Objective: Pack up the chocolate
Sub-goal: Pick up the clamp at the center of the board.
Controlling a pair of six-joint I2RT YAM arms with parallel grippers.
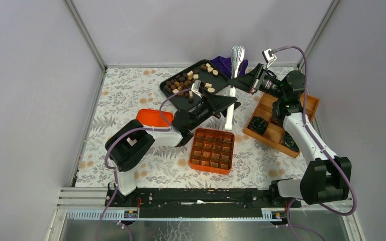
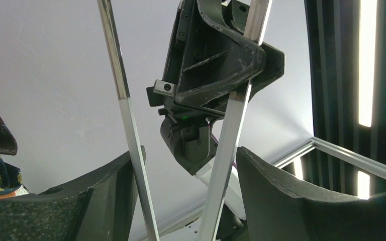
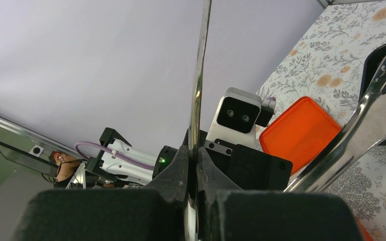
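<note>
Many chocolate pieces (image 1: pixel 178 83) lie loose on the black tray (image 1: pixel 220 79), far centre of the surface; the orange box (image 1: pixel 211 171) nearer is empty. Right gripper (image 3: pixel 196 170) pinches one arm of the tongs (image 1: pixel 229 118). Left gripper (image 2: pixel 186 201) is spread wide, both tong arms between its fingers.

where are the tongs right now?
Top view: the tongs are right of centre, between the black tray and the wooden tray, beyond the orange box; the right gripper pinches one arm.
</note>
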